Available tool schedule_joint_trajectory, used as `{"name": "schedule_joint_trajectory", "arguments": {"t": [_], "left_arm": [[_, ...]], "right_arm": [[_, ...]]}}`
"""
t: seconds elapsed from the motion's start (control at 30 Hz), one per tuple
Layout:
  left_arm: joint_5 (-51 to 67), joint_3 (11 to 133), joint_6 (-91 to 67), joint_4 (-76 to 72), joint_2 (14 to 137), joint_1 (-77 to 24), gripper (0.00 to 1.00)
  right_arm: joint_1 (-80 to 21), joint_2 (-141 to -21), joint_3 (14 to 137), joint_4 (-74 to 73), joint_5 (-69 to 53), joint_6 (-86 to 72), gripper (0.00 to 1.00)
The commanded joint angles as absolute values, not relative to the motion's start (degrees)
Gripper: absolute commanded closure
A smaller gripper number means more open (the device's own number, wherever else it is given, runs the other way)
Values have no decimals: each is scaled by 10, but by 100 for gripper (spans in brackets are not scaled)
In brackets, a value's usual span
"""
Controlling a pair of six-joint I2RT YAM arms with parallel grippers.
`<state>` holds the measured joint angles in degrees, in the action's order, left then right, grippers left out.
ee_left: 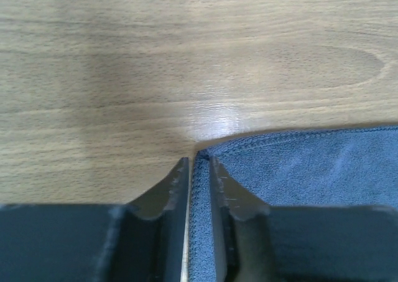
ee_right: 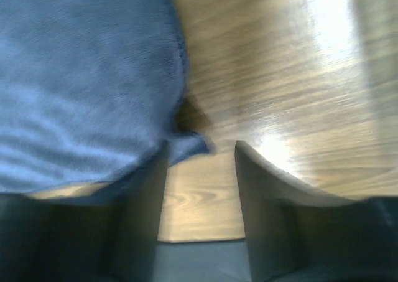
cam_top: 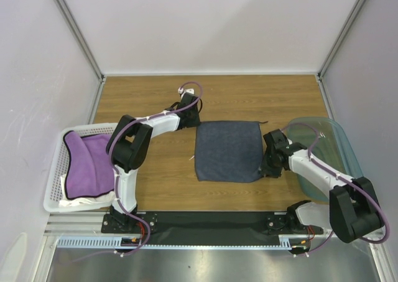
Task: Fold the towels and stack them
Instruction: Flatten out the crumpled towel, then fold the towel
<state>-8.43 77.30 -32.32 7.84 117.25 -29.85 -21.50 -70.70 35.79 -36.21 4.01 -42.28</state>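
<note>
Top external view: the navy towel lies flat in the middle of the desk. It is close to square, so it has no clear long axis, and its edges run roughly parallel to the desk's sides. The two arms meet it at opposite corners. The left pincer is at the far-left corner and the right pincer is just beside the right edge, close to the near-right corner. Each arm is nearest to its own side of the cloth.

The left wrist view shows the left pincer only slightly parted and straddling the stitched hem of the navy towel. The corner pokes out just beyond the tips. A thin sliver of desk shows beside the hem inside the gap, so the hold looks loose rather than clamped.

The right wrist view shows the right pincer clearly apart and holding nothing, with bare wood between its tips. A small flap at the corner of the navy towel rests against the left finger. The cloth therefore lies to that pincer's left, and I judge a small sideways shift would be needed before a pinch.

The navy cloth is soft, short-piled terry with a ribbed border, and it lies limp and thin on smooth, glossy wood grain. The purple towel is heaped unfolded in the white perforated basket at the left. A translucent teal bin sits at the right.
</note>
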Motion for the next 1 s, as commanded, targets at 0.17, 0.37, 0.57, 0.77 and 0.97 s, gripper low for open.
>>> {"name": "schedule_joint_trajectory", "arguments": {"t": [0.17,0.37,0.57,0.77,0.97], "left_arm": [[-99,781,-256,55,1136,-296,69],[-63,765,-186,18,1132,-296,69],[-33,762,-145,2,1130,-296,69],[-38,770,-132,15,1143,-295,69],[-37,794,-129,29,1164,-295,69]], "right_arm": [[-211,-663,512,-440,42,-376,9],[-197,-744,569,-360,74,-369,4],[-161,-851,627,-273,86,-352,4],[-138,-925,681,-234,84,-342,6],[-131,-973,699,-218,79,-339,8]]}}
